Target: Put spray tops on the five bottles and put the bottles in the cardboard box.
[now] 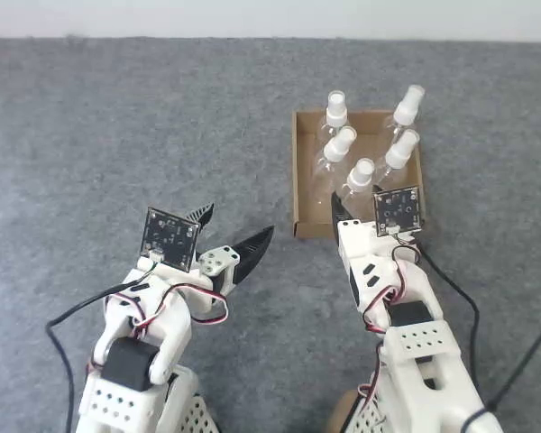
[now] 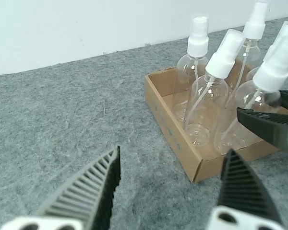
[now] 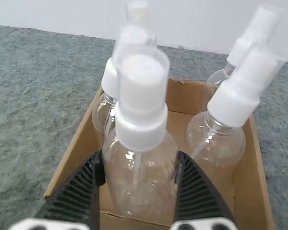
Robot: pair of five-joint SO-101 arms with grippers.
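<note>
Grey surface (image 1: 117, 135) bears the cardboard box (image 1: 295, 171). Right end effector (image 3: 139, 165) grips its nearest bottle (image 3: 143, 139); left end effector (image 1: 239, 221) gapes, released.

Cardboard box (image 1: 298, 171): shallow, brown and open-topped, set flat on the grey table (image 1: 117, 117), right of its middle and toward the far edge. Five clear bottles are seen standing upright inside it, each fitted with a white spray top. One bottle (image 1: 335, 110) is at the far-left corner, one bottle (image 1: 409, 104) at the far-right corner, one bottle (image 1: 340, 144) by the left wall, one bottle (image 1: 402, 149) by the right wall, and the nearest bottle (image 1: 361, 173) close to the near wall. The nearest bottle is clasped at both sides by the fingers of the right gripper (image 3: 139, 167).
</note>
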